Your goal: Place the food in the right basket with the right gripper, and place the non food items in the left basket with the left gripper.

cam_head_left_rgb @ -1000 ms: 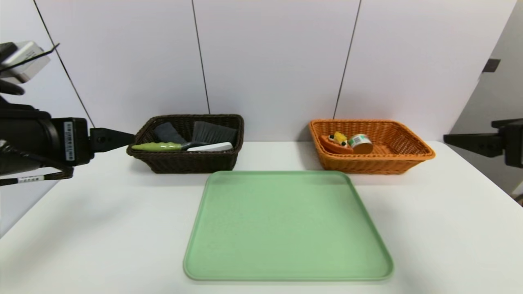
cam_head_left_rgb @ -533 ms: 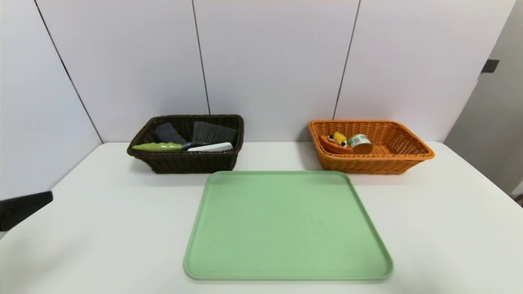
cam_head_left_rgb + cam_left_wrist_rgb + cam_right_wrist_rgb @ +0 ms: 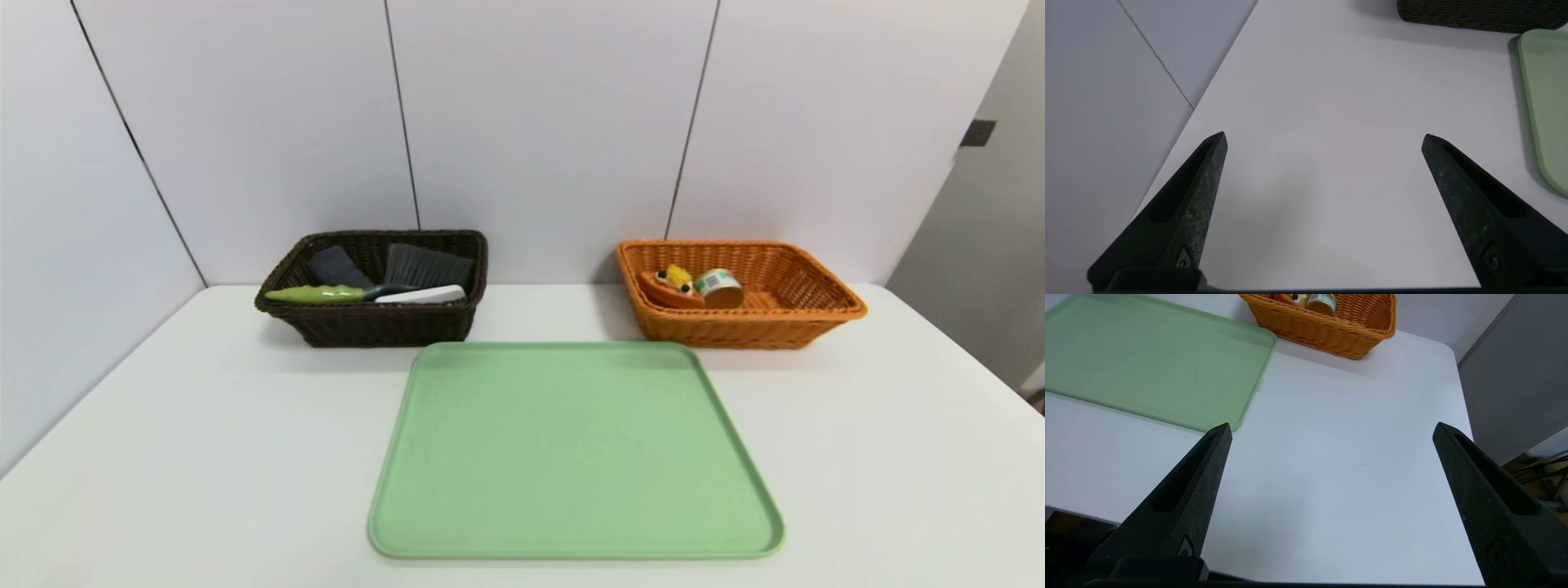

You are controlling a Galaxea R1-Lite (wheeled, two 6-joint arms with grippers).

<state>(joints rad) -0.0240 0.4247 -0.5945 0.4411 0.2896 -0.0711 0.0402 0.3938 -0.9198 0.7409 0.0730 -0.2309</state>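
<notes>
Both arms sit low at the near edge of the white table (image 3: pixel 204 425), out of the head camera's sight. The left gripper (image 3: pixel 1323 136) hangs over the table's left near corner with its two black fingers (image 3: pixel 1196 192) spread wide and nothing between them; the dark brown basket (image 3: pixel 371 318) sits well ahead of it at the far side, with only the basket's lower wall showing in that wrist view. In that basket lie a green-handled tool (image 3: pixel 322 293), a dark brush (image 3: pixel 424 265) and a white flat piece (image 3: pixel 420 295), packed close together. The right gripper (image 3: pixel 1331 428) is likewise wide open and empty, poised above the right near part of the table, its fingers (image 3: pixel 1184 498) framing bare tabletop. The orange basket (image 3: pixel 804 318) stands well beyond it toward the wall, holding a small tin can (image 3: pixel 718 287) on its side, touching a yellow-and-orange food toy (image 3: pixel 673 286). Between the two baskets and nearer the robot lies a pale green tray (image 3: pixel 571 449) with nothing on it; its near corner comes just beside the right gripper's inner finger in the wrist view, and its edge shows off to the side of the left gripper.
</notes>
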